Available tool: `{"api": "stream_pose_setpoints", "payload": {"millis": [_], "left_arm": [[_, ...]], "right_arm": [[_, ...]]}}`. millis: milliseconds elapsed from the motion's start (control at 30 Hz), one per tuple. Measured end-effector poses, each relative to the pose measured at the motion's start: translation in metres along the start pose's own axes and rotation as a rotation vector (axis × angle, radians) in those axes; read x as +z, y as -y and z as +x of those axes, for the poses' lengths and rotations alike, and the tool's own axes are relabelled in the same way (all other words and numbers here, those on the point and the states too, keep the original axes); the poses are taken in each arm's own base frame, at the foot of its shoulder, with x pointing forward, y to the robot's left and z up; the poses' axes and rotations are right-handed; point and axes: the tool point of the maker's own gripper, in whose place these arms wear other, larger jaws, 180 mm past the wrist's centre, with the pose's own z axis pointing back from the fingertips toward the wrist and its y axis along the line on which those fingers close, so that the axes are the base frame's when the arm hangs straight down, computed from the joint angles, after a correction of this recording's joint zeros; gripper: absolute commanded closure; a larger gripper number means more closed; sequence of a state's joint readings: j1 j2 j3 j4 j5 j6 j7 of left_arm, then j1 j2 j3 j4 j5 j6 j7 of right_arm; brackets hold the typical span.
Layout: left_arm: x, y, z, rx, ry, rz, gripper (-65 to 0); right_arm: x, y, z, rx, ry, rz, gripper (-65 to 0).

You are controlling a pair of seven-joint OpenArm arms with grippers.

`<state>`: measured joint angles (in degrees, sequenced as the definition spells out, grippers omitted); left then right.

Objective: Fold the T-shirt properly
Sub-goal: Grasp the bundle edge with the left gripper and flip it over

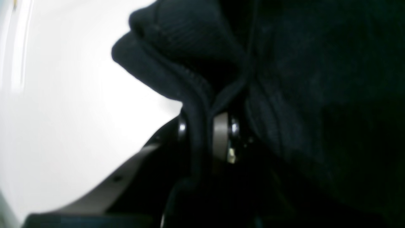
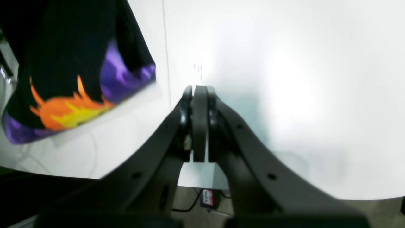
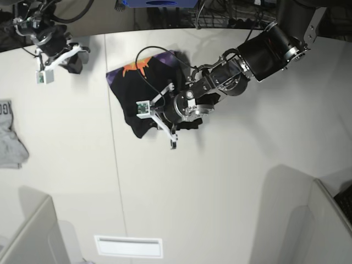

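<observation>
Right gripper [image 2: 199, 126] jaws closed, empty, beside printed T-shirt [image 2: 72, 79]

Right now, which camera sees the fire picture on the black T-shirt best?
The right wrist view: the T-shirt shows its orange flames and purple clearly. The base view shows the whole T-shirt, print small. The left wrist view shows only black cloth pinched in the left gripper.

Wrist views soft, blurred; we get blown-out glare on table [image 2: 284, 79]. T-shirt [image 1: 316, 95] nearly black, underexposed. Base view sharper, even light, soft shadows.
</observation>
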<state>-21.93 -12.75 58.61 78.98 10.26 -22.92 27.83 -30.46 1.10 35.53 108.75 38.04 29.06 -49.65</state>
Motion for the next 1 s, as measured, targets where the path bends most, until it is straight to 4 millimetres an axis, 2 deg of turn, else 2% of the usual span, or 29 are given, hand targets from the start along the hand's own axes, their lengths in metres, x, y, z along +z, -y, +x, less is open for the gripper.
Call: {"api": "stream_pose_setpoints", "payload": {"millis": [133,233,300,433,500,633,800,933,1000], "left_arm": [[-0.001,-0.002,0.008,-0.04,0.023,-0.049,0.0],[-0.008,-0.012,0.013,-0.054,0.016,-0.064,0.0],[-0.014,-0.014,0.014,-0.058,0.007,-0.082,0.0],[-0.023,-0.013,0.022,-0.045,0.01,-0.093,0.0],[-0.025,-0.013,0.025,-0.047,0.01,-0.093,0.0],[-0.027,-0.011,0.034,-0.05,0.02,-0.095,0.0],[-0.027,-0.013,0.037,-0.057,0.021,-0.094,0.0],[-0.027,-0.017,0.04,-0.064,0.038,-0.091,0.0],[-0.028,-0.015,0.046,-0.06,0.093,-0.099,0.0]], "right_arm": [[-0.003,0.01,-0.022,-0.03,-0.06,-0.014,0.0],[-0.006,0.012,-0.028,-0.048,-0.076,-0.012,0.0],[-0.012,0.012,-0.025,-0.052,-0.075,-0.007,0.0],[-0.03,0.02,-0.003,0.05,-0.08,-0.067,0.0],[-0.041,0.007,-0.005,0.109,-0.112,-0.05,0.0],[-0.053,-0.022,-0.021,0.145,-0.163,0.012,0.0],[-0.051,-0.019,-0.018,0.157,-0.144,0.005,0.0],[-0.041,-0.033,-0.04,0.19,-0.2,0.033,0.0],[-0.04,-0.041,-0.038,0.207,-0.192,0.048,0.0]]}}
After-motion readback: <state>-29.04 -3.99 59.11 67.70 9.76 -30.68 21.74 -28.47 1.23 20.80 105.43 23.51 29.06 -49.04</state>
